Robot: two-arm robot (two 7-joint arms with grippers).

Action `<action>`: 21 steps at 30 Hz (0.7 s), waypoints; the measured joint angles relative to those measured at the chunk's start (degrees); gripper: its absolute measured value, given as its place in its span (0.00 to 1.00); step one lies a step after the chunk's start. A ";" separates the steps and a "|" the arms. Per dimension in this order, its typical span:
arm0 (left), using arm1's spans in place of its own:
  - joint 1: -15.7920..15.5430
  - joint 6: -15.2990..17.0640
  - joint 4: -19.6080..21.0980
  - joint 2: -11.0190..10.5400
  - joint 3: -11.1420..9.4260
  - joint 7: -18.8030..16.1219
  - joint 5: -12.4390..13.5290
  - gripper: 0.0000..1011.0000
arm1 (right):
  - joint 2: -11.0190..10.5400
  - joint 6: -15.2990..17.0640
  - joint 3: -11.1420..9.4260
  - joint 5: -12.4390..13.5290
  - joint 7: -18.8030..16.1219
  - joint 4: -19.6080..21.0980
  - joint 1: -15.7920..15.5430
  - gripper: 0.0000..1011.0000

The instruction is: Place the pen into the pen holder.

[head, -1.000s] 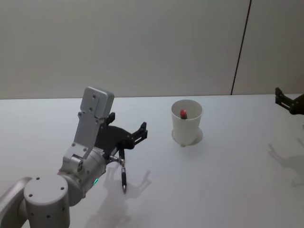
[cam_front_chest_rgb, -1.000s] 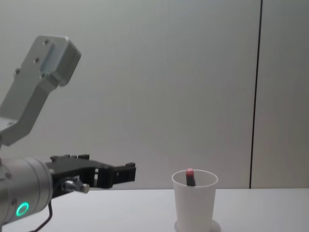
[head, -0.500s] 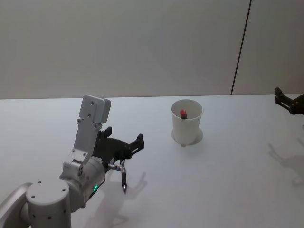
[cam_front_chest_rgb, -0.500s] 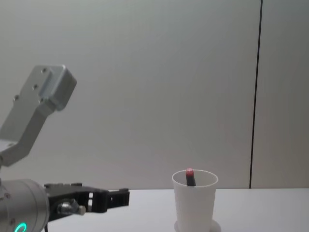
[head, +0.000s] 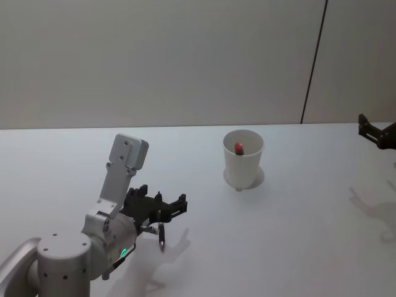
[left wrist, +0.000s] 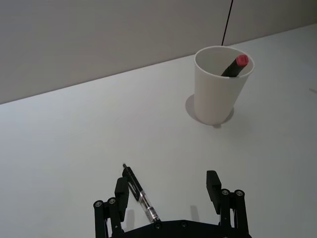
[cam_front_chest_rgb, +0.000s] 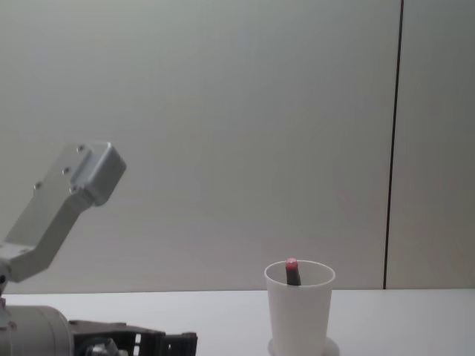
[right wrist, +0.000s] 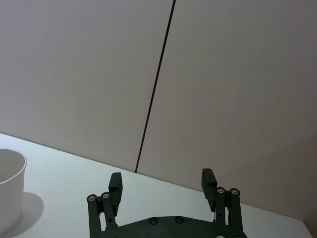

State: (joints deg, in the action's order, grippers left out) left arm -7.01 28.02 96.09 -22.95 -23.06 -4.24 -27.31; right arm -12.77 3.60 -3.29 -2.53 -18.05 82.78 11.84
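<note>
A black pen [left wrist: 141,201] [head: 162,237] with a clear section lies flat on the white table. My left gripper [left wrist: 167,187] [head: 162,204] hovers low over it, open, with the pen between the fingers and close to one of them. In the chest view the left gripper [cam_front_chest_rgb: 178,344] sits at the bottom left. The pen holder [head: 243,158] [left wrist: 220,84] [cam_front_chest_rgb: 299,308] is a white paper cup standing upright farther back, with a red-capped pen [left wrist: 236,65] [cam_front_chest_rgb: 292,271] leaning inside it. My right gripper [right wrist: 162,183] [head: 376,132] is open and held off at the far right.
The white table [head: 297,235] has free room around the cup and the pen. A grey wall with a dark vertical seam [head: 312,62] stands behind the table. The cup's rim [right wrist: 11,171] shows at the edge of the right wrist view.
My left arm has come down toward the table, bringing the open gripper lower over the lying pen. The pen, the cup and the right arm have stayed put.
</note>
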 joint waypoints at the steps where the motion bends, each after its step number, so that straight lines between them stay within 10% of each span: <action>1: 0.00 0.00 0.00 0.00 0.00 0.00 0.00 0.99 | 0.00 0.00 0.00 0.00 0.00 0.00 0.00 0.99; 21: -1.79 2.96 -5.36 0.56 0.82 3.58 0.49 0.99 | 0.00 0.00 0.00 0.00 0.00 0.00 0.00 0.99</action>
State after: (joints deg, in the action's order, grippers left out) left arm -8.80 30.98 90.73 -22.39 -22.25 -0.66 -26.82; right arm -12.76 3.60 -3.30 -2.53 -18.05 82.77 11.84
